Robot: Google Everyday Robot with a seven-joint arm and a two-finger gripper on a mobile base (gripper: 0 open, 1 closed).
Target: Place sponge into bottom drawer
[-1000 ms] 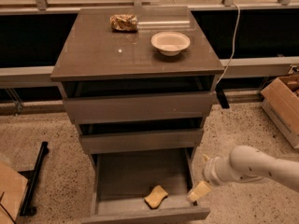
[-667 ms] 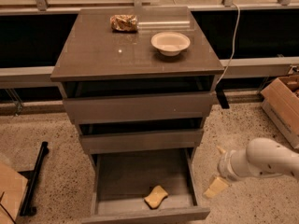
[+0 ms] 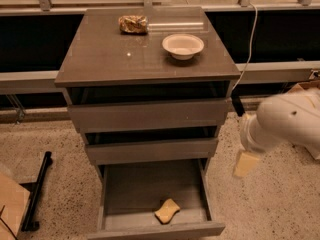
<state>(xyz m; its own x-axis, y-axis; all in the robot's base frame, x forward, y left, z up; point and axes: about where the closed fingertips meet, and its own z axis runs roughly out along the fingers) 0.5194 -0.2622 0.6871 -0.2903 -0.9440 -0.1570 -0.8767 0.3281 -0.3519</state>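
Sponge [image 3: 167,211] lies in the drawer [image 3: 145,184], long axis front-left to back-right; tool [image 3: 246,163] points down beside the cabinet [image 3: 145,59], its opening indiscernible.

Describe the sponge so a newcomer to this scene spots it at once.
Find the grey-brown cabinet; its bottom drawer is pulled wide open. The sponge lies on the drawer floor near the front, with the gripper hanging outside, right of the drawer. It is pale yellow with wavy edges, unlike the round bowl and crumpled wrapper on top.
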